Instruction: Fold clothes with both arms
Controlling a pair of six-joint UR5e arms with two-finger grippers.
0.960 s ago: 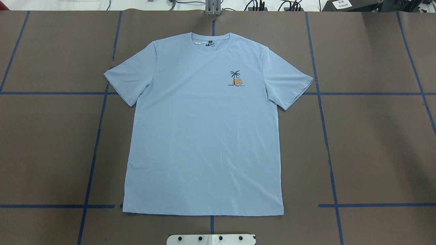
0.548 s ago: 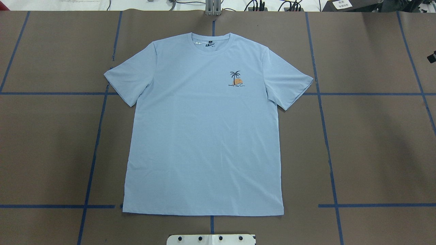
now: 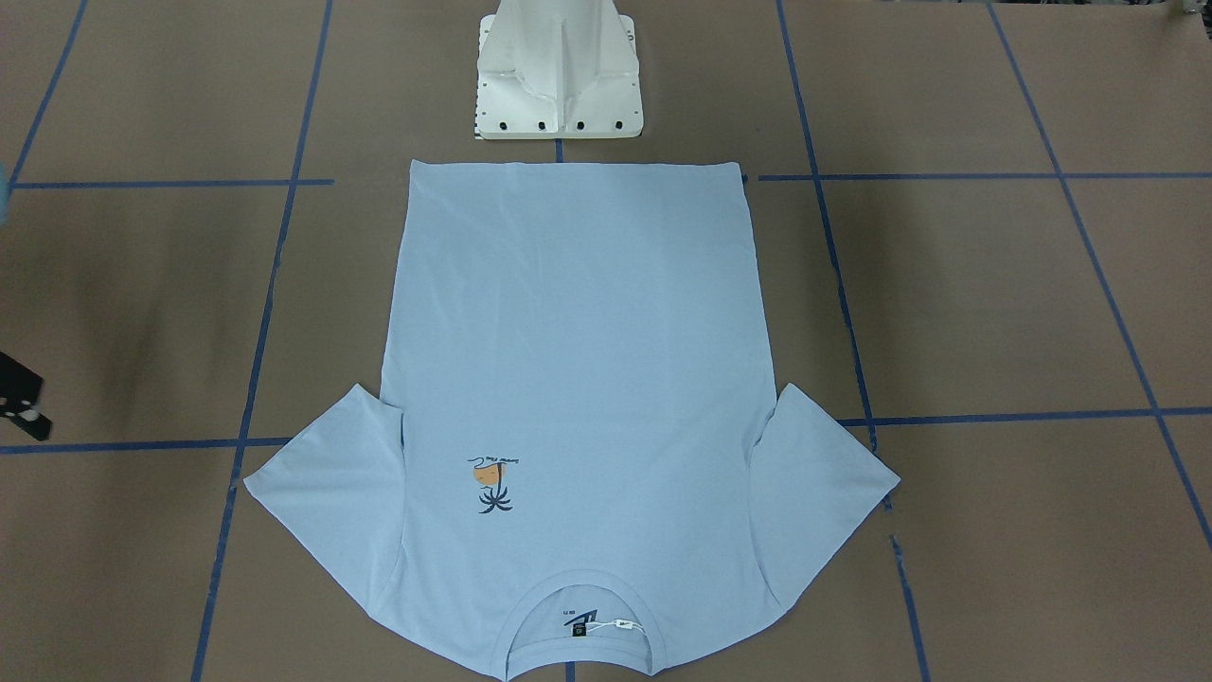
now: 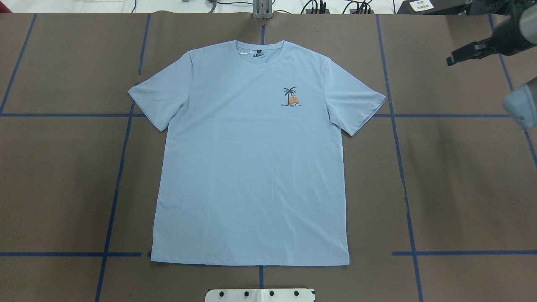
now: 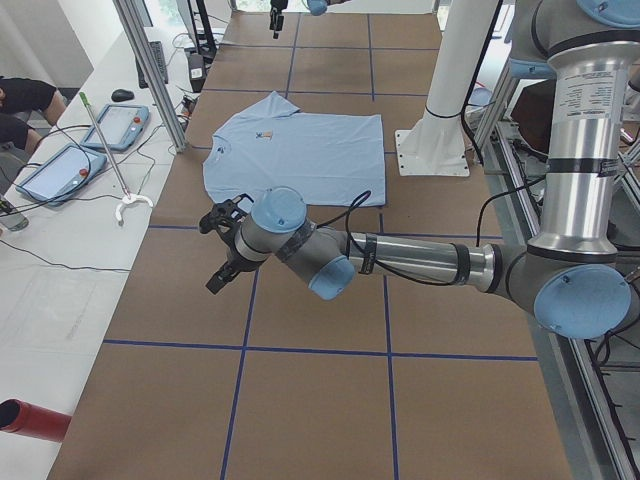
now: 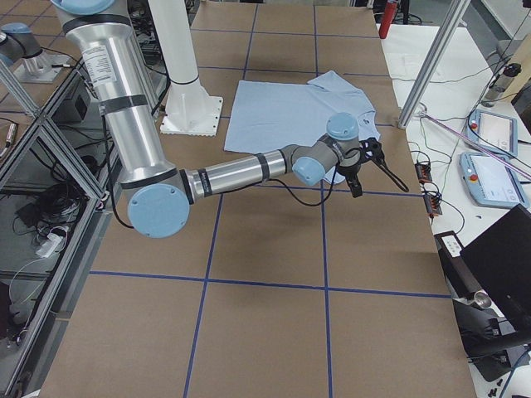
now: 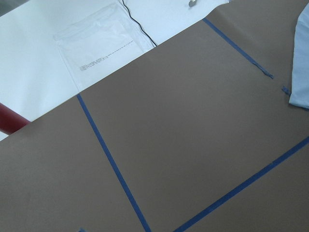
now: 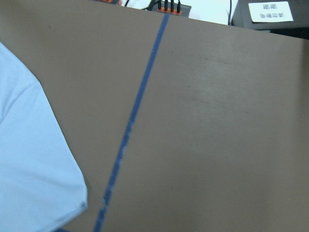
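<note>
The light blue T-shirt (image 4: 251, 159) lies flat and face up in the middle of the brown table, collar at the far edge, palm-tree print (image 4: 290, 97) on the chest. My right gripper (image 4: 453, 58) hangs over the far right of the table, well clear of the right sleeve (image 4: 354, 100); from the table's right end its fingers (image 6: 357, 184) look spread, with nothing between them. A corner of that sleeve (image 8: 34, 169) shows in the right wrist view. My left gripper (image 5: 212, 252) hovers off the shirt's left side, seen only from the table's left end, its fingers spread and empty.
The white pedestal base (image 4: 260, 295) stands just in front of the shirt's hem. Blue tape lines (image 4: 400, 167) cross the table. A metal post (image 5: 150, 70), tablets (image 5: 60, 170) and cables sit on the white bench along the far edge, beside a person's dark sleeve (image 5: 25, 95).
My right arm has come in from the right edge of the overhead view and moved left towards the shirt. The shirt has not moved.
</note>
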